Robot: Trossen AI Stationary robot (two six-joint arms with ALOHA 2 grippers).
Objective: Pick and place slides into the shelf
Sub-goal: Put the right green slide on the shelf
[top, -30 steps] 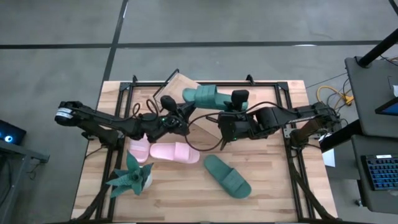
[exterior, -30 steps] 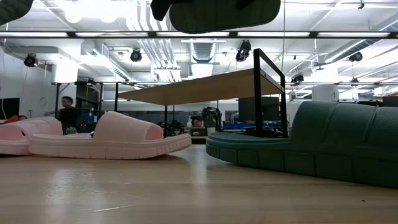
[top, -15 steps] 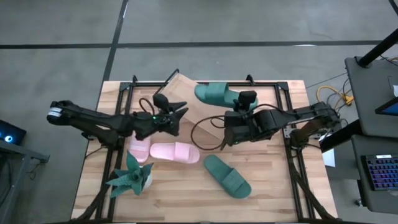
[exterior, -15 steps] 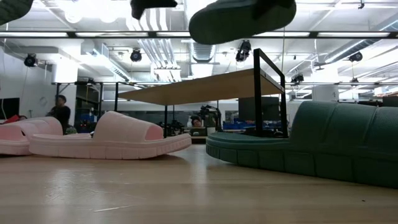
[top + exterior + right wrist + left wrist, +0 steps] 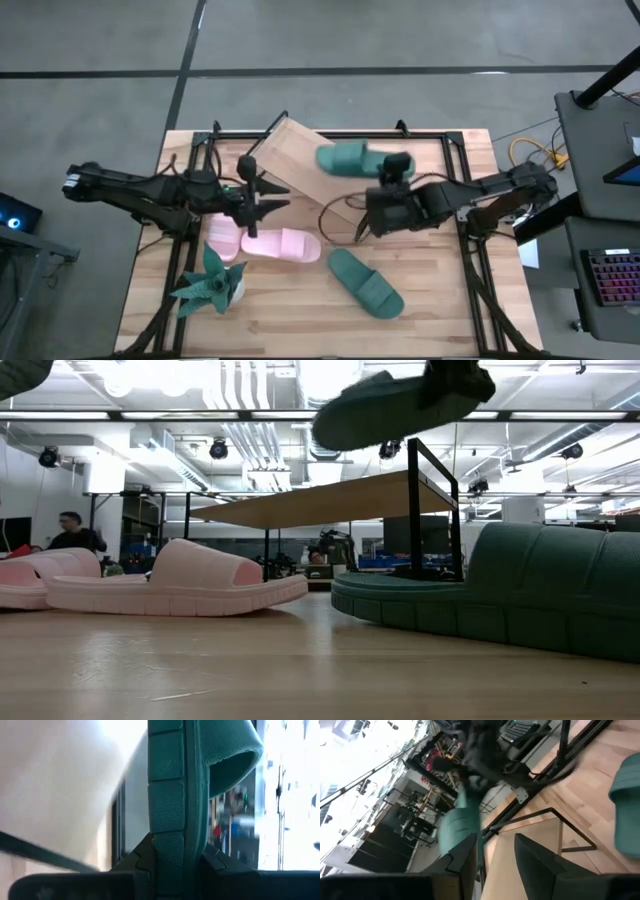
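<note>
Lowering calls for care: right end effector [image 5: 397,172], clamped on the green slide [image 5: 352,159], should level it over the shelf [image 5: 300,160] while the left end effector [image 5: 268,193] waits partly open.

High view: overhead, looking straight down on the whole table [image 5: 430,300]. Low view: at tabletop height, level across it, close to the slides. Wrist views: along each arm's fingers, close up. All four share the shelf [image 5: 300,160] and the lifted green slide [image 5: 355,158].

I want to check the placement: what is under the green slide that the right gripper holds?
In the high view, the shelf lies under the held green slide; the board beneath it is covered.
</note>
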